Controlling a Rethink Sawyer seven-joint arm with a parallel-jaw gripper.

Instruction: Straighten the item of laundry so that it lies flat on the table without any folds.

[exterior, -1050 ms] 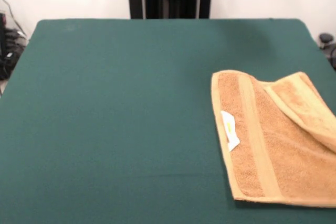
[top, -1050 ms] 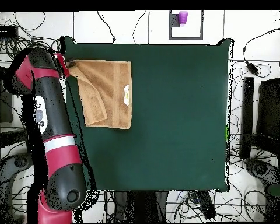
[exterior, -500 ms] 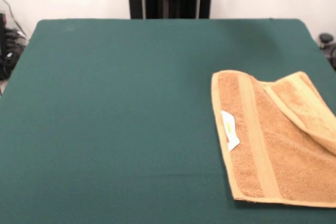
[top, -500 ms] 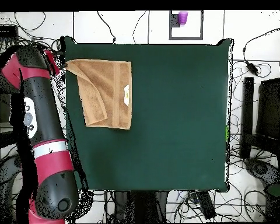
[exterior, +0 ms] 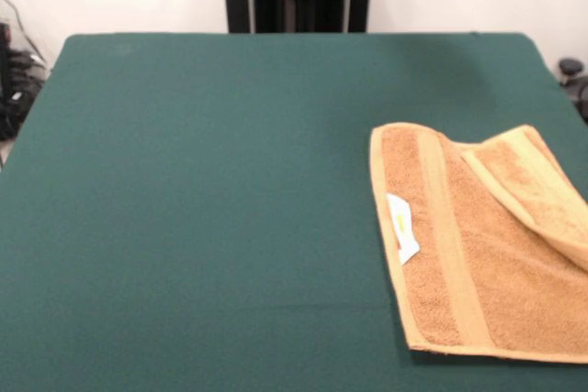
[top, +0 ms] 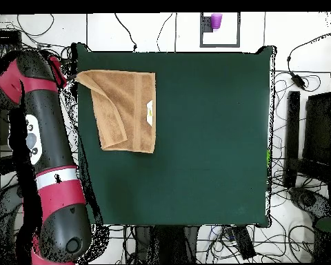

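Table (top: 209, 138), towel (top: 127, 110) beside hand (top: 70, 74)

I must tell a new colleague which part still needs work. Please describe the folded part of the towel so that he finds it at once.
On the green table, the only cloth is the orange-tan towel near one corner. In the front view its far right corner is doubled back over the rest, a paler diagonal flap; the remainder lies flat, with a white label.

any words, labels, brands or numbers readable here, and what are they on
No text can be read in either view.
Small white label on the orange-tan terry hand towel: it carries a yellowish mark, too small and blurred to read.
Dark green cloth-like table top: no writing visible.
Red and black robot arm: pale patches on its casing, no legible lettering.
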